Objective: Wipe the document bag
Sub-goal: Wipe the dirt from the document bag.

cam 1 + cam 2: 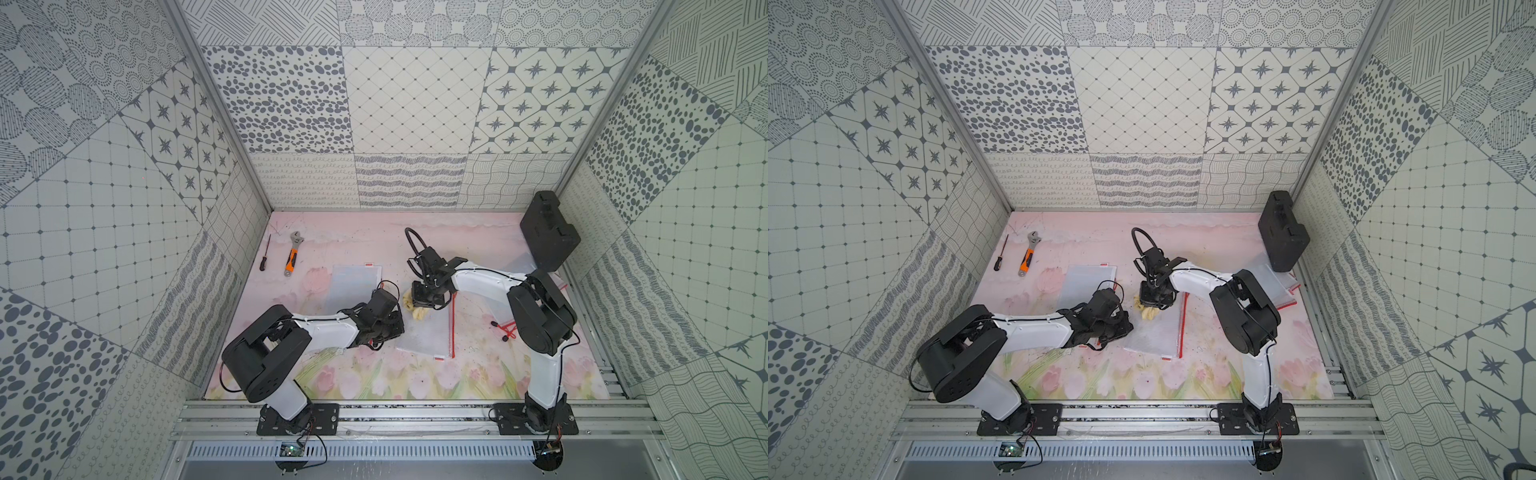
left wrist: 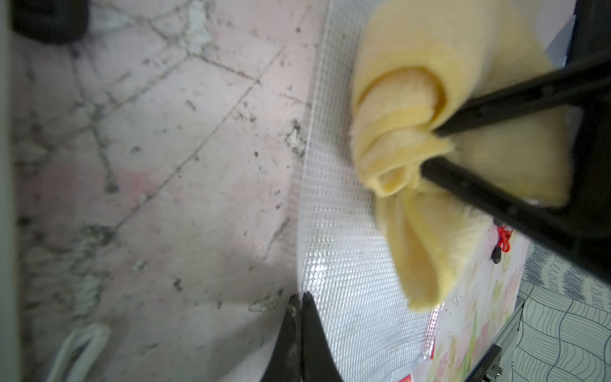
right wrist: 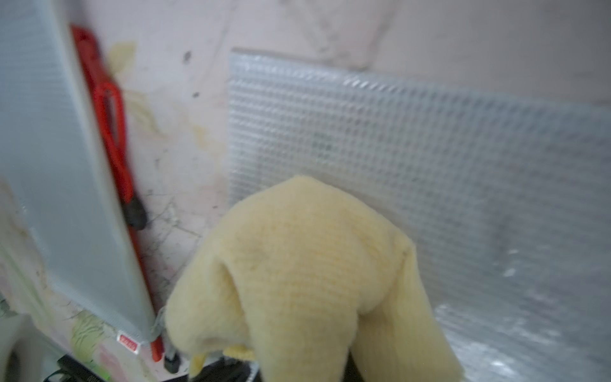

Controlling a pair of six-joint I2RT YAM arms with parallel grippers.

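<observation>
**Wipe in hand: slip and snag risks flagged**

Found the document bag (image 1: 428,332) flat on the floral mat (image 1: 478,374), red zipper (image 1: 452,328) down the long edge on the right arm's side.

Saw the right gripper (image 2: 429,152) over the bag's far end, fingers clamped on a fold of the yellow cloth (image 1: 417,309). Judged the cloth to be resting on the film near the far corner of the unzipped edge, loose tail trailing.

Saw the left gripper (image 2: 299,301) at that same unzipped edge, nearer the bases, fingers together, tips right at the rim. Couldn't tell whether film was nipped between them or only pressed down.

Risks noted:
- Bag sliding or pivoting under a stroke: slick film, held at one point only.
- Rim slipping free of the left tips, then film buckling ahead of the cloth.
- Cloth pulling out of a small-fold grip, or its tail catching the zipper.
- Stroke along the unzipped edge running into the left gripper.
- Cloth overrunning the bag's edge, picking up mat grit, smearing it back on.
- Overshoot past the far end nudging the spare bag (image 1: 357,282) lying near that corner.
</observation>
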